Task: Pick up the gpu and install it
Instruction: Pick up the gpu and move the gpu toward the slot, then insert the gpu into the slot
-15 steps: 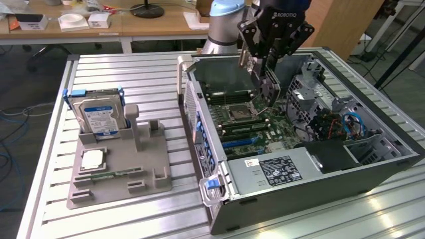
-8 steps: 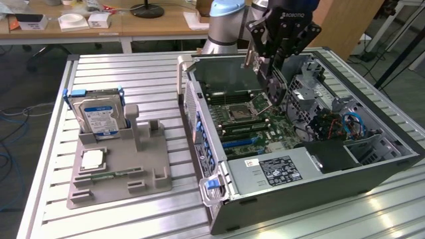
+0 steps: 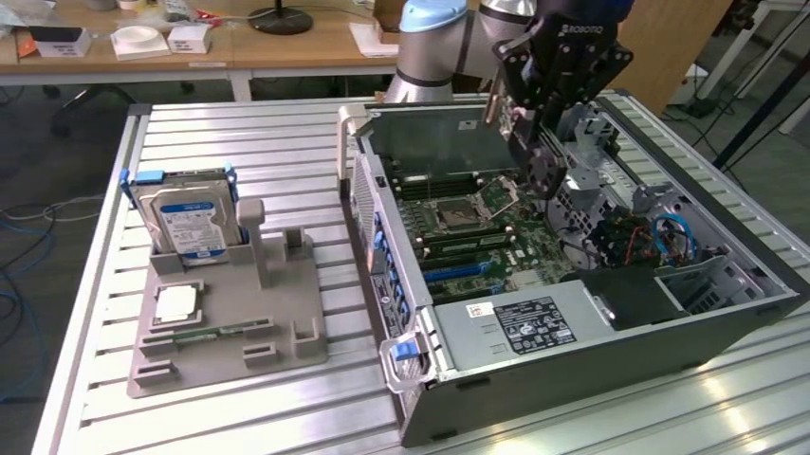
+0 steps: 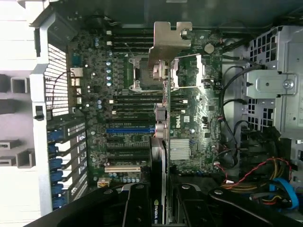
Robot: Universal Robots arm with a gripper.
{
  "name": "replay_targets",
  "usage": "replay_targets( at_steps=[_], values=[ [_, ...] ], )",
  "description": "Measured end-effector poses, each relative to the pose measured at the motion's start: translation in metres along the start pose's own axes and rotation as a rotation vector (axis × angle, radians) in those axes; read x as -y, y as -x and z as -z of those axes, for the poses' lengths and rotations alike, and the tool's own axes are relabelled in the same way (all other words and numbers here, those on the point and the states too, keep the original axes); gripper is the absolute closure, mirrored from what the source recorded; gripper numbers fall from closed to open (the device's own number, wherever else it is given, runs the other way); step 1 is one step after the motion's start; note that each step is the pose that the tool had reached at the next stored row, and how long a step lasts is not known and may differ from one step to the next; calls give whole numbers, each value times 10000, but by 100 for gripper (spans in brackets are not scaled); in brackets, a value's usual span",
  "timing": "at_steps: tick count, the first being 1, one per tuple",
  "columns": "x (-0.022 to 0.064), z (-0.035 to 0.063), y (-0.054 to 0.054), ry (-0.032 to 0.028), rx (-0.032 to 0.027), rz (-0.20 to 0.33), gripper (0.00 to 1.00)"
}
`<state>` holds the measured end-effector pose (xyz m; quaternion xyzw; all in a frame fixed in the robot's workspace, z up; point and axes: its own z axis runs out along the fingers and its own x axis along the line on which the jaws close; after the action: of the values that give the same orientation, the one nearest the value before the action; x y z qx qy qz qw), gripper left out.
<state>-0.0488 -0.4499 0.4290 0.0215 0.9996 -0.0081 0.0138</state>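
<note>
Hangs over the open computer case (image 3: 608, 370) with the pincer (image 3: 529, 142) clamped on the gpu (image 3: 506, 123). Holds the card on edge, raised above the motherboard (image 3: 500, 237) that lies inside the case. Seen from the wrist: card edge-on over the case's interior, silver bracket (image 4: 168, 45) at its far end, near end gripped between two black fingers (image 4: 137, 208). Beneath it, within the case, rows of expansion slots (image 4: 130, 128), one of them blue. Outside the case, toward the exterior view's left on the slatted worktop (image 3: 253, 133): a gray holder (image 3: 241, 332) carrying an upright hard drive (image 3: 190, 223) with a blue-white label.
</note>
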Motion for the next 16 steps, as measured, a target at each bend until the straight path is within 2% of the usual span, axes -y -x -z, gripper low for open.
replay_targets(
  at_steps=[11, 16],
  values=[
    [-17, -10, 394, -1, 0, 13, 74],
    [-18, -11, 416, 0, 0, 12, 74]
  ],
)
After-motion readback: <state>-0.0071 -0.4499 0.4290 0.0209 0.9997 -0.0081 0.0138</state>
